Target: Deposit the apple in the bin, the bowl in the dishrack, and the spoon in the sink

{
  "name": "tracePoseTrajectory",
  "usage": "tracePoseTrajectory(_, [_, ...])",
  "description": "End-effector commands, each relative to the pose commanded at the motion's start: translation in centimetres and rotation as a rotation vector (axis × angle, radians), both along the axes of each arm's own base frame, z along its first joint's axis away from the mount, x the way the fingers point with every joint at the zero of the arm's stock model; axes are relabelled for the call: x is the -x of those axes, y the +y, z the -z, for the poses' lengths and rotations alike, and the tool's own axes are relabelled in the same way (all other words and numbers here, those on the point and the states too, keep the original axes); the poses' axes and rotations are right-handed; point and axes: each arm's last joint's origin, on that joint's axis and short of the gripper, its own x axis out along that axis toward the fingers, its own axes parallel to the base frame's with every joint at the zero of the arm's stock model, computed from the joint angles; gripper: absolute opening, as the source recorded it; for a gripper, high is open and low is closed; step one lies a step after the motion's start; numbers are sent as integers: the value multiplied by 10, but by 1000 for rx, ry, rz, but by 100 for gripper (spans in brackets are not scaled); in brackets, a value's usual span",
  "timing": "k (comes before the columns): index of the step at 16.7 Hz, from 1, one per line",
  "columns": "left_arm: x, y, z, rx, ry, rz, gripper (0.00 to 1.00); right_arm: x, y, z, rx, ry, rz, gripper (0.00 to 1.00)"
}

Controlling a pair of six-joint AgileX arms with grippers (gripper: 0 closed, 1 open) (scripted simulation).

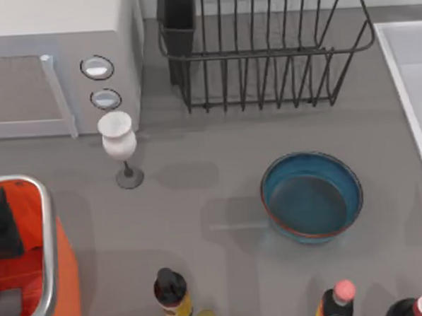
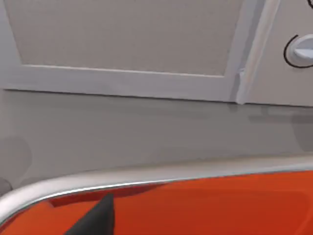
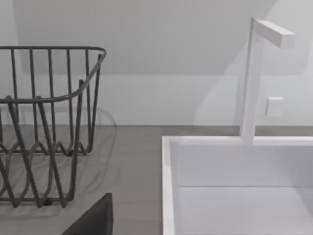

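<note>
- Three deposits are called for. Of their things, the blue bowl [image 1: 312, 195] is seen standing upright on the grey bench [image 1: 199, 201], right of centre in the top view, apart from the black wire dishrack [image 1: 262, 56] at the upper middle.
- The orange bin [image 1: 47, 209] is placed at the lower left of the top view, and the sink [image 1: 404, 70] at the right edge.
- The left tool [image 1: 2, 225] is held over the bin's inside, with its dark tip also seen below the silver rim in the left wrist view. Whether it is released or clenched cannot be told.
- The right tool [image 3: 93, 220] is pointed toward the gap between dishrack and sink. Its state cannot be told either.
- A slip is judged likely if the bowl is pinched by its thin sloping rim, so that it would be tilted or dropped short of the rack.
- The rack's upright bars could be struck if the bowl is brought in too low.
- The white goblet [image 1: 118, 138], just beside the microwave [image 1: 57, 60] and near the bin, could be toppled by a wide swing of the left arm.
- The same risk is judged for the bottles [image 1: 337, 300] along the lower edge.
- No brand or writing can be read. A yellow label is carried by the dark bottle [image 1: 173, 296], but its print is too small.
</note>
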Motion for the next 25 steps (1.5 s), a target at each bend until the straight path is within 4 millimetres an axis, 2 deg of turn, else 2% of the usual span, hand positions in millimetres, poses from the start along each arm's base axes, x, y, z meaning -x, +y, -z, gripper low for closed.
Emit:
tracePoseTrajectory(3, [11,5,21,-8,-255,1,100,0,0,0,0,0,0,100])
tracePoseTrajectory(6, [14,8,38,-37,-396,0,100,0,0,0,0,0,0,100])
tracePoseTrajectory(15, [15,9,44,-52,-438,-1,100,0,0,-2,-3,9,-3,100])
tracePoseTrajectory(18, [15,9,44,-52,-438,-1,100,-1,3,-18,-27,90,-26,100])
tracePoseTrajectory(21, [15,9,44,-52,-438,-1,100,-10,8,-46,-65,249,-59,100])
tracePoseTrajectory(25, [15,9,44,-52,-438,-1,100,-43,23,-87,-108,555,-98,100])
